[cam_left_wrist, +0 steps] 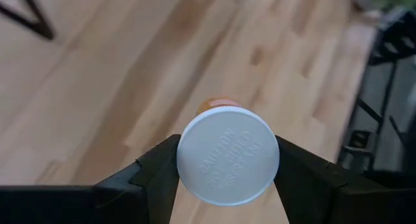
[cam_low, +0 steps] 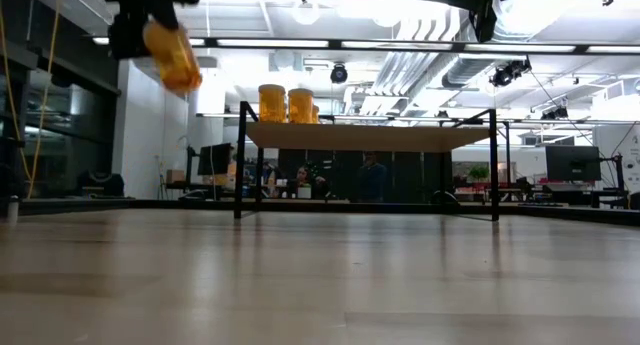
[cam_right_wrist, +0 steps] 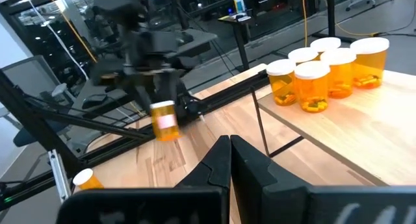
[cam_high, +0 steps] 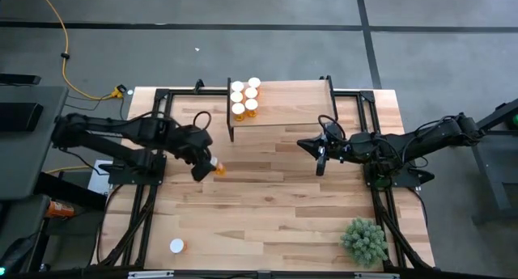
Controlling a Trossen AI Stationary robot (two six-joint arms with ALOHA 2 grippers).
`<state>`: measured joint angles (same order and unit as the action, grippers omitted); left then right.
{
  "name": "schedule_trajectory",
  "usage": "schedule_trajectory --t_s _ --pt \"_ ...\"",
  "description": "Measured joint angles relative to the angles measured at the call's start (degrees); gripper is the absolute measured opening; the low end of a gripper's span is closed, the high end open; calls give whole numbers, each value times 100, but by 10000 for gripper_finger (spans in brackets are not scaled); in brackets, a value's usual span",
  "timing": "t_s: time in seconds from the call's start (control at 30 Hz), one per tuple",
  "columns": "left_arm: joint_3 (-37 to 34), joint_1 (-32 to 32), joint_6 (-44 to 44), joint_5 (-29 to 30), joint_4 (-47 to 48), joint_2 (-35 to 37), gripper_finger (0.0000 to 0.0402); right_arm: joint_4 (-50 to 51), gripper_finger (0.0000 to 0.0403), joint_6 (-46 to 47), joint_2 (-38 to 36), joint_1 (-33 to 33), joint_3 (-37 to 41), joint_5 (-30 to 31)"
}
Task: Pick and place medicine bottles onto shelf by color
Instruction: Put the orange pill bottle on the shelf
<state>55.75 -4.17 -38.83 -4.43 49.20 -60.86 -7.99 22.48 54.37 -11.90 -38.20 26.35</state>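
Six medicine bottles (cam_high: pixel 244 99) already stood clustered at one end of the shelf (cam_high: pixel 291 105). Left hand (cam_high: pixel 204 165) was clamped on a seventh bottle (cam_high: pixel 216 167) by its cap, lifted clear of the worktop (cam_high: pixel 275 206) and short of the shelf; right hand (cam_high: pixel 319 156) was fully closed, empty, waiting beside the shelf. Judged mostly done: held bottle not yet placed, plus one last bottle (cam_high: pixel 177 246) standing near the worktop's front-left corner.
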Motion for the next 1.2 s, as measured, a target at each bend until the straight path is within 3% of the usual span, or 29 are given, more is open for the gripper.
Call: schedule_trajectory --t_s 0.23,0.43,0.7,0.8,1.03,1.2 --pt "674 462 -7 14 44 -94 206 -2 0 -42 0 0 0 -2" --pt "1544 486 459 204 70 -789 206 -53 0 -97 0 0 0 12" --pt "3222 -37 1792 451 88 -2320 207 -835 0 -455 0 1 0 14" --pt "3940 -302 2330 845 117 -2909 207 -1191 0 -445 -2 67 0 72" --pt "5340 -916 3231 1313 162 -4124 207 -1112 0 391 -4 626 0 355" --pt "5687 -1316 3460 1304 250 -4682 207 -749 0 1043 120 1184 0 200"
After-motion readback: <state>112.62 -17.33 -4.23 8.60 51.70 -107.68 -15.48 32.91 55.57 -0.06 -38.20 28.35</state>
